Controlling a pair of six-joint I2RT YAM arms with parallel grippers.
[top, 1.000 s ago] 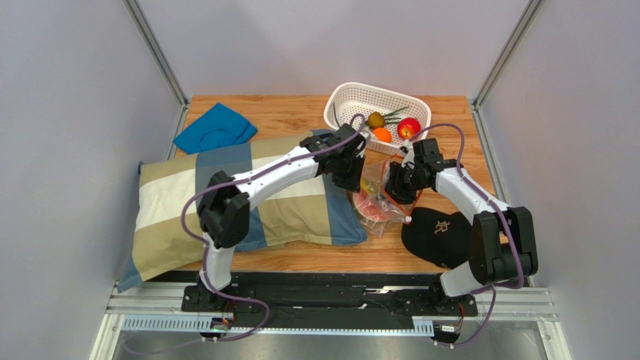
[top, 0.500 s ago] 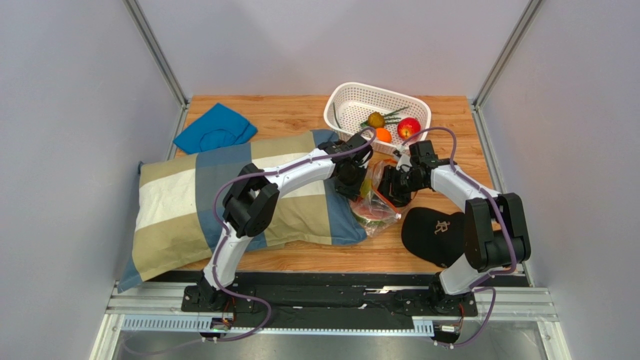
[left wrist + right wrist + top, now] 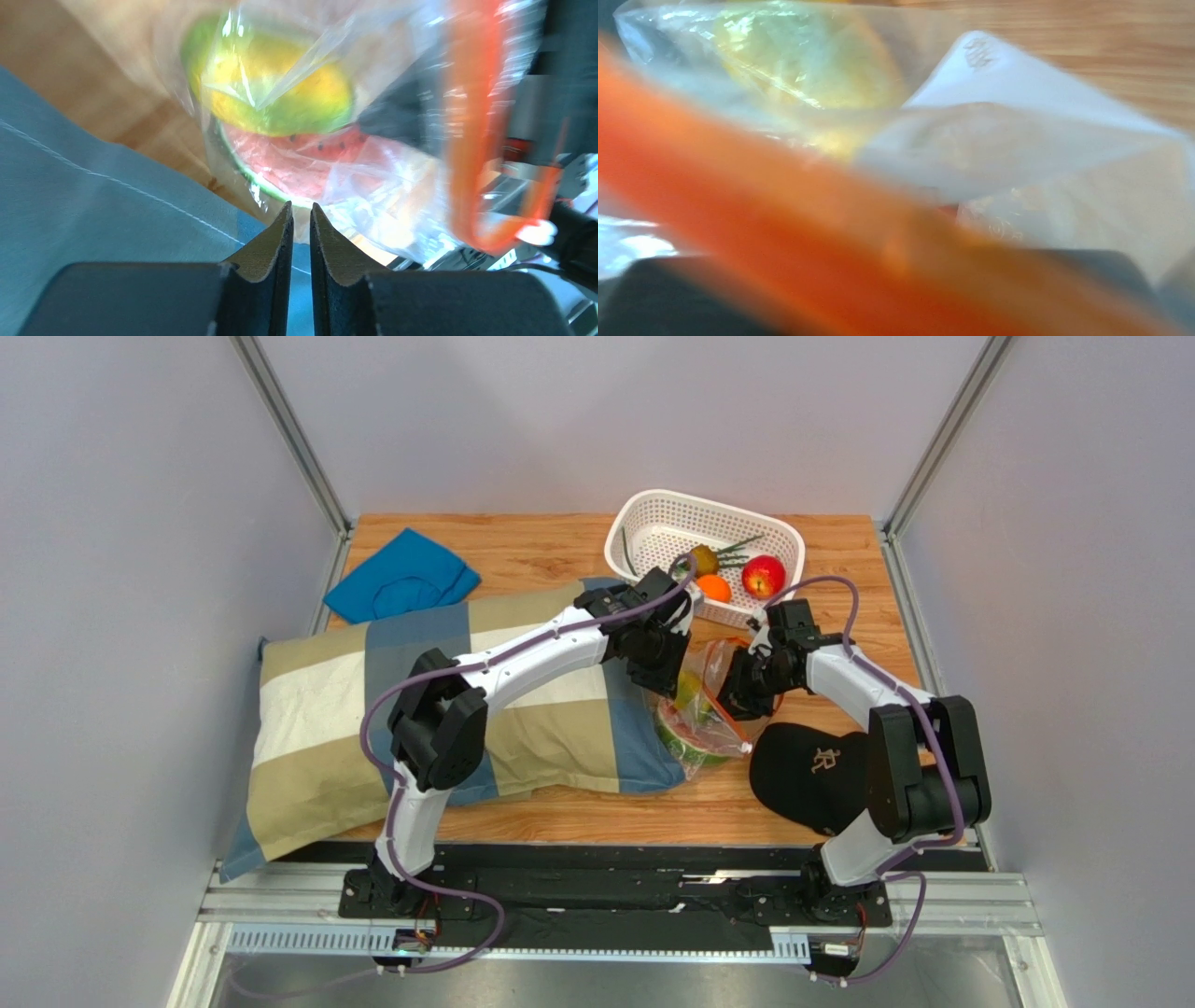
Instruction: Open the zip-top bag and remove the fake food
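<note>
The zip-top bag (image 3: 697,723) lies on the wood between my two grippers, clear and crinkled, with its orange-red zip strip (image 3: 465,140) looping up on the right. Fake food shows inside it: a yellow-green piece (image 3: 281,91) and a red watermelon slice (image 3: 309,157). My left gripper (image 3: 671,661) hovers at the bag's left edge over the pillow corner. Its jaws (image 3: 300,208) stand a thin slit apart with nothing in them. My right gripper (image 3: 739,693) is at the bag's mouth. The blurred zip strip (image 3: 773,238) runs straight across its fingers, which are still slightly open.
A white perforated basket (image 3: 648,515) at the back holds a red apple (image 3: 763,576), an orange (image 3: 714,588) and a green-topped piece (image 3: 703,557). A checked pillow (image 3: 351,714) fills the left, a black cap (image 3: 814,770) lies front right, and a blue cloth (image 3: 403,574) back left.
My right gripper has closed in on the bag's zip strip. The left jaws stayed at a slit, and the left arm shifted slightly. The bag's mouth stands more upright.
</note>
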